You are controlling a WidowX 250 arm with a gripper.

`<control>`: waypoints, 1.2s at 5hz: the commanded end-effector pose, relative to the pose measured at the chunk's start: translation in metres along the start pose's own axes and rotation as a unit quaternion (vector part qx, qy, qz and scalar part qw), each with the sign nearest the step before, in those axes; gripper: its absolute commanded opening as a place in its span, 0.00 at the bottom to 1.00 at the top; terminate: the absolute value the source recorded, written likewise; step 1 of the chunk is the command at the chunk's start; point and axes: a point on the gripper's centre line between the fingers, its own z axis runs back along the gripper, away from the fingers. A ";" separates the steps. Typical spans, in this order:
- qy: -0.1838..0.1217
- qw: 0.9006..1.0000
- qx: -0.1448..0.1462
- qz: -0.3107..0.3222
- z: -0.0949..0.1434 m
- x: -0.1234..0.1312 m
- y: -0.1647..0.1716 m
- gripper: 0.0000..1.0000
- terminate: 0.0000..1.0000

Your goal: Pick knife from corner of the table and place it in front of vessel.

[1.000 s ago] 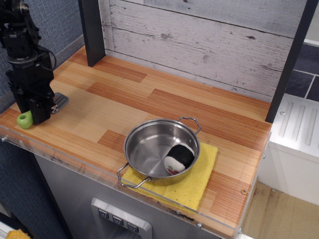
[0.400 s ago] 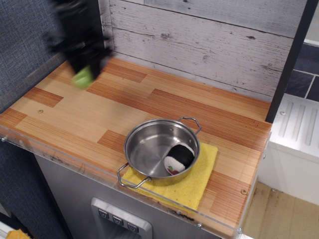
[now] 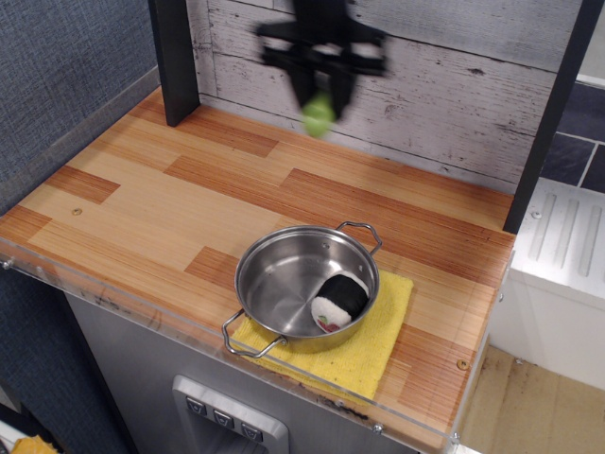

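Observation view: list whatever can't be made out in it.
- Gripper: motion-blurred, so how its jaws stand is unclear.
- Knife: only a blurred green handle shows; the blade is lost in the gripper's blur.
- Arm: cut off by the top edge.
- Black-and-white object in the vessel: too small to identify.

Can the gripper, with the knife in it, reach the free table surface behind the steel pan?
Probably yes: the gripper hangs high with the knife, and the table behind the pan looks bare.
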 end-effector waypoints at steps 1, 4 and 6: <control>0.004 0.998 0.024 -0.050 -0.017 -0.010 -0.064 0.00 0.00; 0.053 0.996 0.057 -0.045 -0.071 -0.019 -0.058 0.00 0.00; 0.040 0.997 0.045 -0.039 -0.061 -0.017 -0.063 1.00 0.00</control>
